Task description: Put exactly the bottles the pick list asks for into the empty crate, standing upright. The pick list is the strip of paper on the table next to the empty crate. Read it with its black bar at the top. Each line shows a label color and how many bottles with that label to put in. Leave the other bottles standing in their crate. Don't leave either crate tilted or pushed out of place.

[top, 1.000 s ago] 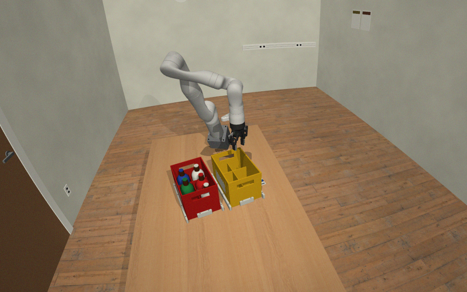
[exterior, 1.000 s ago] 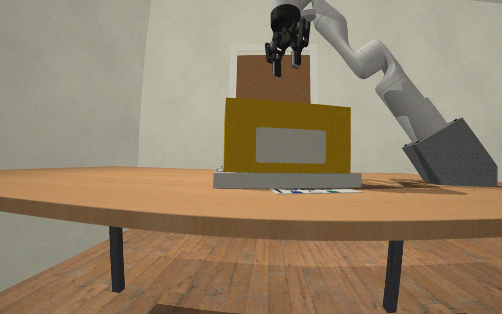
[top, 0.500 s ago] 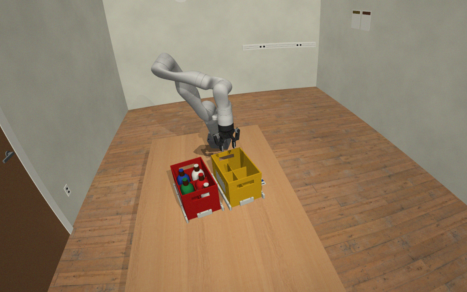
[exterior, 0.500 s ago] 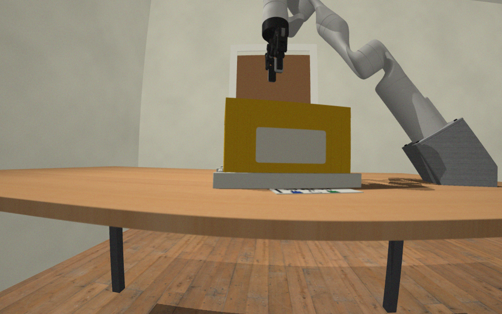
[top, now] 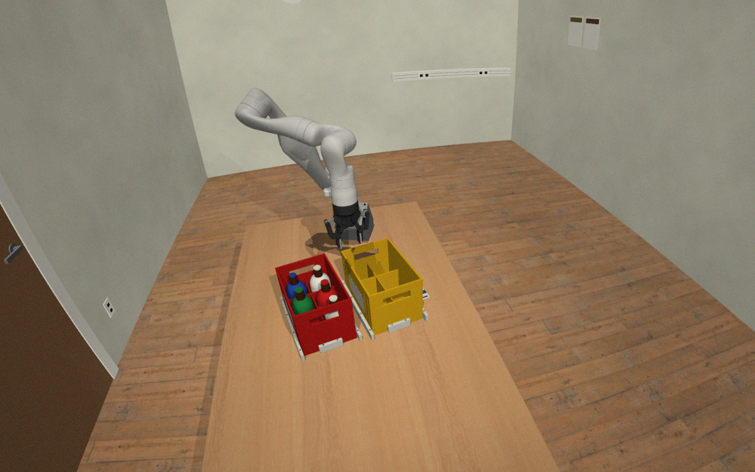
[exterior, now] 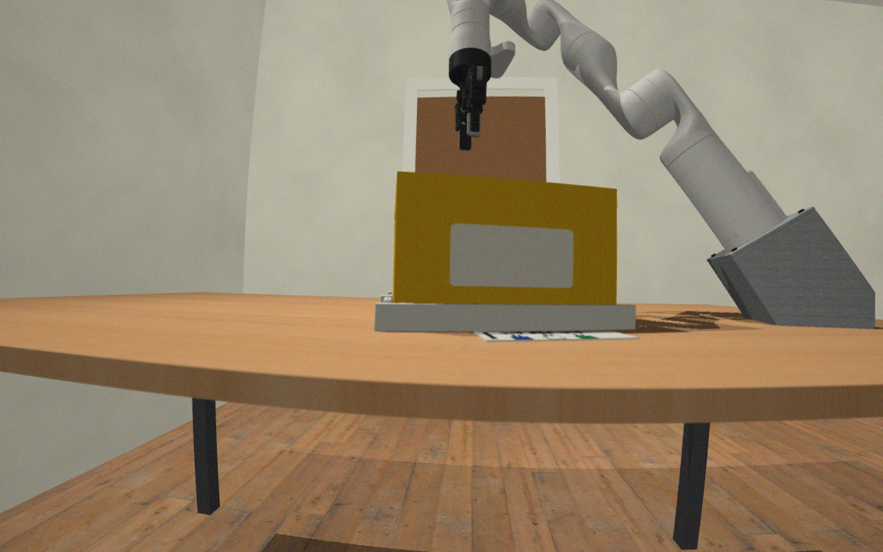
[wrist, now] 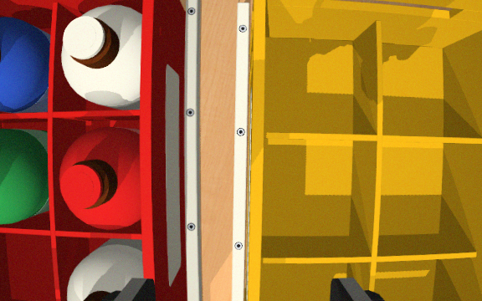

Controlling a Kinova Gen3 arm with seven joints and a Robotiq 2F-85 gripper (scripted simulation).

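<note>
A red crate (top: 321,328) (wrist: 157,84) holds several upright bottles: blue (top: 293,286) (wrist: 11,71), white (top: 317,279) (wrist: 99,71), green (top: 302,303) (wrist: 11,188), red (top: 326,293) (wrist: 107,201) and a second white one (top: 333,303) (wrist: 107,267). The yellow crate (top: 394,305) (exterior: 424,233) (wrist: 258,84) beside it is empty, with dividers. The pick list (exterior: 554,336) lies flat by the yellow crate's outer side; I cannot read it from here. My gripper (top: 349,239) (exterior: 465,140) (wrist: 241,293) is open and empty. It hangs above the gap between the crates, around their middle.
Grey rails (wrist: 192,125) (exterior: 503,317) (top: 330,345) run along the crates' feet on the wooden table (top: 339,410). The arm's grey base (exterior: 794,274) stands at the table's far end, behind the crates.
</note>
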